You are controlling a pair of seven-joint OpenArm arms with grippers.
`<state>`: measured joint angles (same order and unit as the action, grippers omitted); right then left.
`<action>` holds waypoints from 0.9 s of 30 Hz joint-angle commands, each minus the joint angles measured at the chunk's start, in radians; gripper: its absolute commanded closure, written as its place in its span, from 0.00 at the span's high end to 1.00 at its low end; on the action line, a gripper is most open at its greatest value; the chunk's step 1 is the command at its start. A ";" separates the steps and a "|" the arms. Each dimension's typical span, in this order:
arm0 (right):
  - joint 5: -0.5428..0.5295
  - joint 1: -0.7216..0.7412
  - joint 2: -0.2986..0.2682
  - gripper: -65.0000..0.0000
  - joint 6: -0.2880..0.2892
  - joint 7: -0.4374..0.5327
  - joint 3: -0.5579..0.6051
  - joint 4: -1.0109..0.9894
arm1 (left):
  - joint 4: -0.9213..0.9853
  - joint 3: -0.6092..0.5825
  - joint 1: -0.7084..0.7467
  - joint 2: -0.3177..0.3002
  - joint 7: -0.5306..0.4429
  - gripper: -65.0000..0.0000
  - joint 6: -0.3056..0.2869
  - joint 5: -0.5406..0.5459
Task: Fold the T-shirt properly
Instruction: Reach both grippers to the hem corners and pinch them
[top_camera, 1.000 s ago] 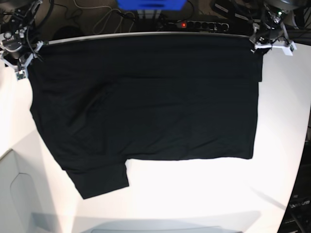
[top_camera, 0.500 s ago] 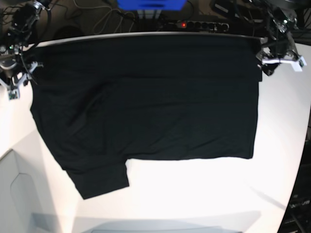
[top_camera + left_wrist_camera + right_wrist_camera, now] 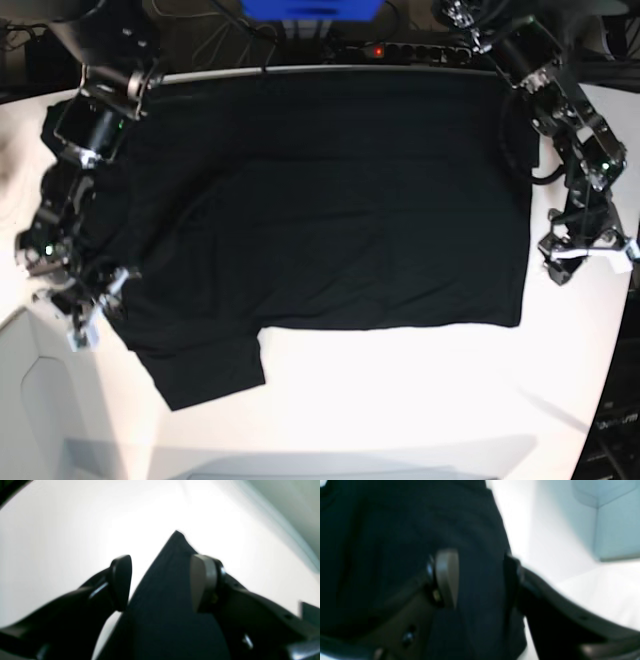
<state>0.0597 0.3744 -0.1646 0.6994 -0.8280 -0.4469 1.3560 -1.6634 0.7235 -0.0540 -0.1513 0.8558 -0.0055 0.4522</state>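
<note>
- T-shirt point(image 3: 320, 200) lies flat on white tabletop point(image 3: 420, 400), plain black side up, sleeve at near left.
- Left claw point(image 3: 160, 582) spread, high above table, nearing near-right hem corner; right claw point(image 3: 480, 580) spread over left edge; neither pinching.
- Next, imo: close both w/ cloth deep between fingers, lift evenly.

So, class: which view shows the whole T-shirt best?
The base view: the T-shirt lies spread across the table, one sleeve visible. The left wrist view shows only a corner between open jaws; the right wrist view shows a blurred edge.
</note>
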 commanded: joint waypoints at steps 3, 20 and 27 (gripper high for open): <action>-0.011 0.120 -0.017 0.46 -0.001 0.140 0.000 -0.160 | 0.113 -0.066 -0.097 -0.037 -0.045 0.55 0.000 -0.053; -0.011 0.324 -0.168 0.53 -0.226 0.770 0.188 -0.910 | 0.717 -0.379 -0.369 -0.135 -0.430 0.63 0.003 -0.114; -0.011 0.298 -0.160 0.53 -0.226 0.772 0.199 -0.913 | 0.885 -0.381 -0.458 -0.136 -0.441 0.63 0.002 -0.114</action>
<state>0.0631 0.6476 -0.3130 0.4759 -0.0799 -0.2474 0.4263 -0.7605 0.3424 -0.4824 -0.2718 0.4358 -0.0013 0.3367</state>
